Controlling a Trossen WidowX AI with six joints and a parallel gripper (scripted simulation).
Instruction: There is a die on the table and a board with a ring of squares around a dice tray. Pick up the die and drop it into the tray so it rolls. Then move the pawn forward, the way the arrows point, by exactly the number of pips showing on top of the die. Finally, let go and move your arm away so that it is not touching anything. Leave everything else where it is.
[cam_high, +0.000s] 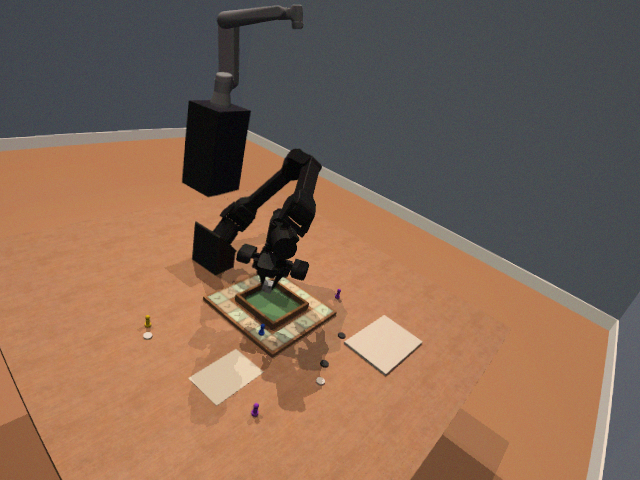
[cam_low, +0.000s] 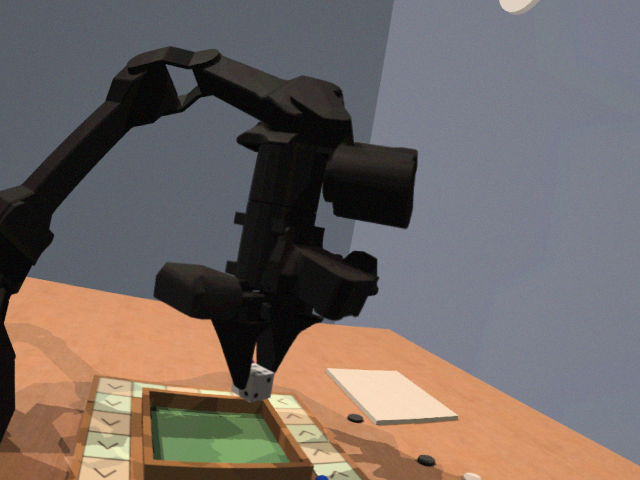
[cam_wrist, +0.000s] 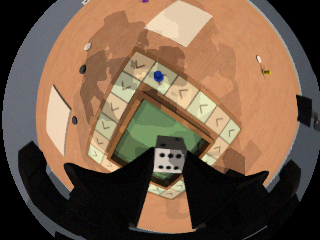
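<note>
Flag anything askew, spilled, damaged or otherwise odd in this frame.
Nothing stands out. The white pipped die is clamped in the black gripper above the wood-framed green dice tray's far rim, and the small blue pawn stands upright on the board's ring.

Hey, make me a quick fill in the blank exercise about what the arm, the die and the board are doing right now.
1. The gripper is shut on the white ____.
2. The die hangs above the tray's far ____, not yet dropped.
3. The felt floor inside the tray is ____.
4. The pawn standing on the board's ring of squares is ____.

Missing words: die; rim; green; blue
</note>
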